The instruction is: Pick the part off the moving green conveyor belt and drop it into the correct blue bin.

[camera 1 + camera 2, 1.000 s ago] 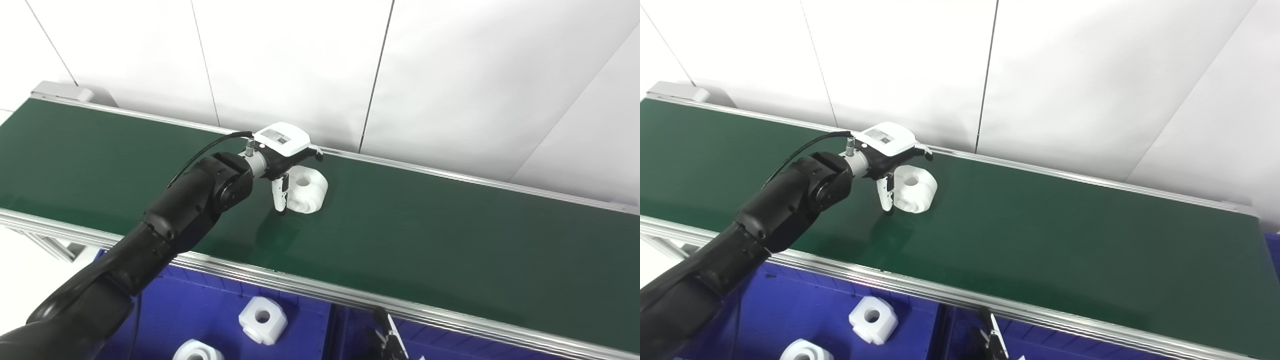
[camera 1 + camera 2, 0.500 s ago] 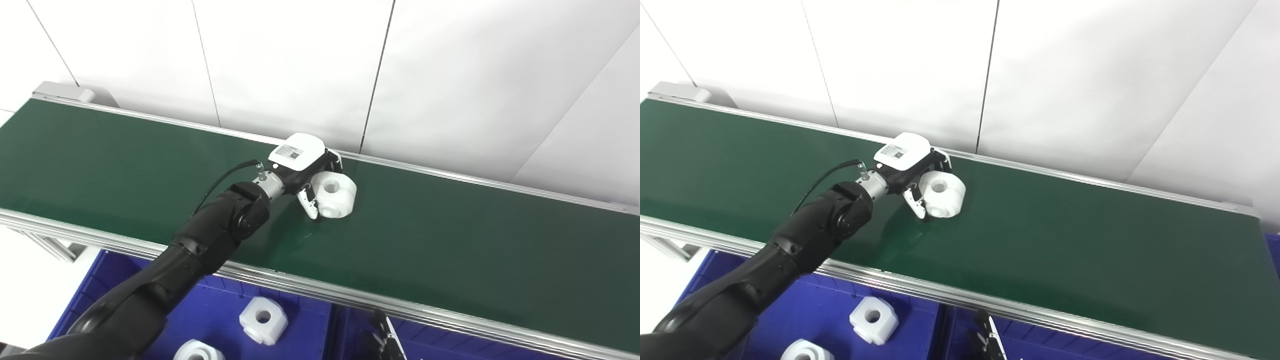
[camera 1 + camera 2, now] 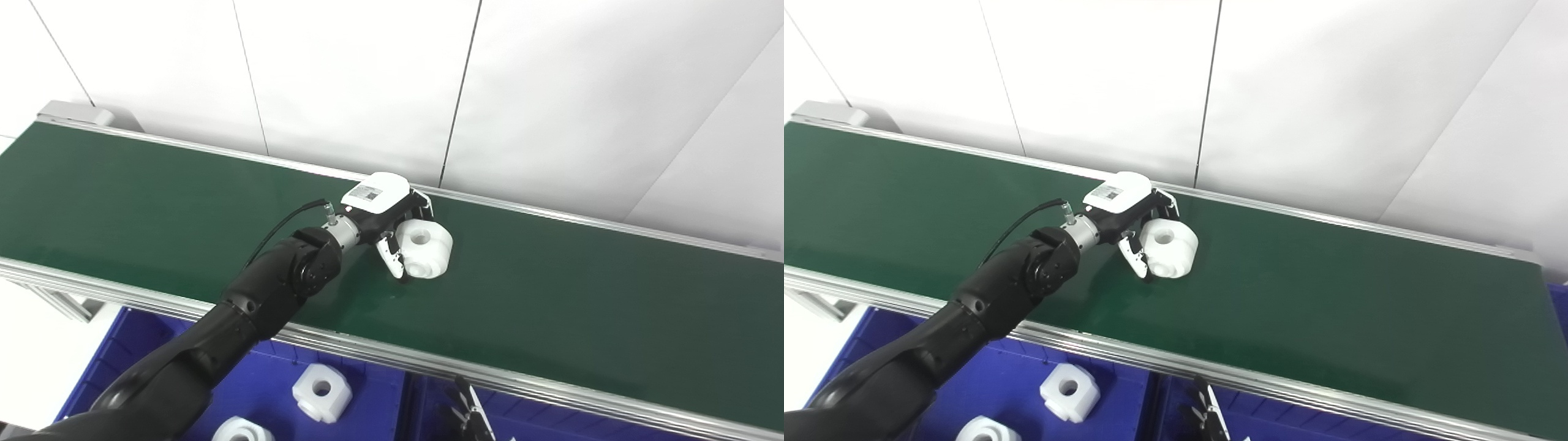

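A white round part (image 3: 425, 248) with a centre hole sits on the green conveyor belt (image 3: 582, 306), near its middle. My left hand (image 3: 389, 214) reaches over the belt from the lower left and wraps this part. Its thumb presses the near-left side and its fingers (image 3: 422, 205) curl round the far side. The part's base still rests on the belt. Of my right hand (image 3: 468, 413) only white and dark fingertips show at the bottom edge, over the blue bins, and its state is not visible.
Below the belt's near metal rail (image 3: 367, 352) lies a blue bin (image 3: 263, 380) holding a white blocky part (image 3: 321, 392) and a round one (image 3: 242, 430). A divider separates it from a second blue bin (image 3: 429, 404). White wall panels back the belt.
The part has travelled right along the belt. My left hand followed it, and its fingers have closed from beside the part to around it.
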`<control>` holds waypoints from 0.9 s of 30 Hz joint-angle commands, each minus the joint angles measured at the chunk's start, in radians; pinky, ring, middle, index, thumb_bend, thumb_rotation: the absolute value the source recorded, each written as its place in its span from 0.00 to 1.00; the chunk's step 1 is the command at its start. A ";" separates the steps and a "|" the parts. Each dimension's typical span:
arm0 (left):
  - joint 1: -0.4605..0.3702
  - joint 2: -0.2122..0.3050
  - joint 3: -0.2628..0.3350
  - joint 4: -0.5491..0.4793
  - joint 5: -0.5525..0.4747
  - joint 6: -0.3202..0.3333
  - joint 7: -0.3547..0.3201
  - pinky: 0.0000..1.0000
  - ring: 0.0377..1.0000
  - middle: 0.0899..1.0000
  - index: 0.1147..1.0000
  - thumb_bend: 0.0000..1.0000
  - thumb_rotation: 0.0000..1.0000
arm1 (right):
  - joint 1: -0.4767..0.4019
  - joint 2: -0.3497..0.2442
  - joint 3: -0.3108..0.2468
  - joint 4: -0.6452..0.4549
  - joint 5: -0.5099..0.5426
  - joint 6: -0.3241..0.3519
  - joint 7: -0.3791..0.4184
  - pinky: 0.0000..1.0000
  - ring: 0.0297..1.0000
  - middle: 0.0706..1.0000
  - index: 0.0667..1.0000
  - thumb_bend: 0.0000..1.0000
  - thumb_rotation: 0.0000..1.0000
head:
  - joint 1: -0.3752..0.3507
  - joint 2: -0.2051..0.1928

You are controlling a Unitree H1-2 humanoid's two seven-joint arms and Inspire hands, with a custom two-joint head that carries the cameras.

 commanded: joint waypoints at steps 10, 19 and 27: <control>0.102 0.128 0.113 -0.472 -0.075 0.094 -0.187 0.30 0.36 0.38 0.46 0.52 0.00 | 0.020 -0.004 0.004 -0.083 0.035 0.033 0.026 0.94 0.89 1.00 1.00 0.88 0.96 | 0.055 0.069; 0.302 0.254 0.232 -0.818 -0.119 0.135 -0.297 0.37 0.45 0.43 0.43 0.52 0.00 | 0.040 -0.035 -0.003 -0.176 0.068 0.102 0.049 0.98 0.89 1.00 1.00 0.86 0.99 | 0.161 0.159; 0.519 0.283 0.323 -0.981 -0.100 0.162 -0.325 0.32 0.39 0.41 0.45 0.52 0.00 | 0.055 -0.077 -0.030 -0.255 0.106 0.171 0.069 1.00 0.89 1.00 1.00 0.87 1.00 | 0.282 0.222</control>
